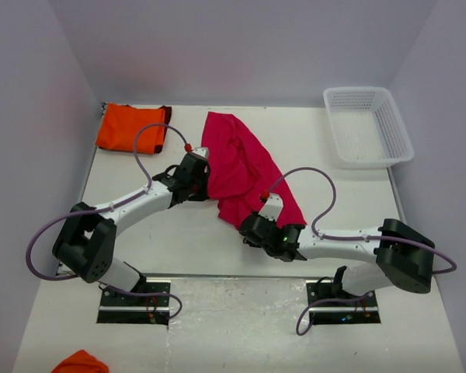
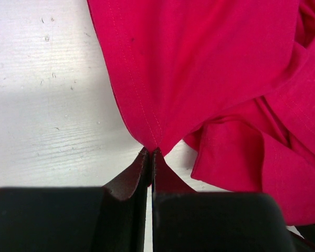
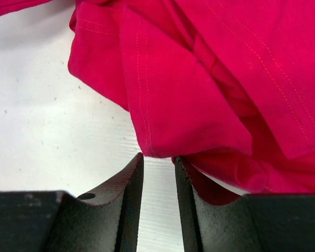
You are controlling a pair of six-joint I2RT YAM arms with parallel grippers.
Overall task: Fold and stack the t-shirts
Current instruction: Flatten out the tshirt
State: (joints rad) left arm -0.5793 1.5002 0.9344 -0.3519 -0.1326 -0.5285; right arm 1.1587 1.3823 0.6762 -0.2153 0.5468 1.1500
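Crumpled crimson-pink cloth t-shirt lies mid white table, between the arms. Left gripper: jaws closed, pinching its hem. Right gripper: jaws narrowly apart, hem corner just ahead, ungripped. Best to catch a single layer, then spread evenly.

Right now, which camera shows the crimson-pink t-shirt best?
The top external view: nearly all of the crimson-pink t-shirt shows, lying crumpled on the table. The left wrist view shows only a hemmed corner pinched in the left gripper; the right wrist view shows folds just beyond the right gripper, jaws parted.
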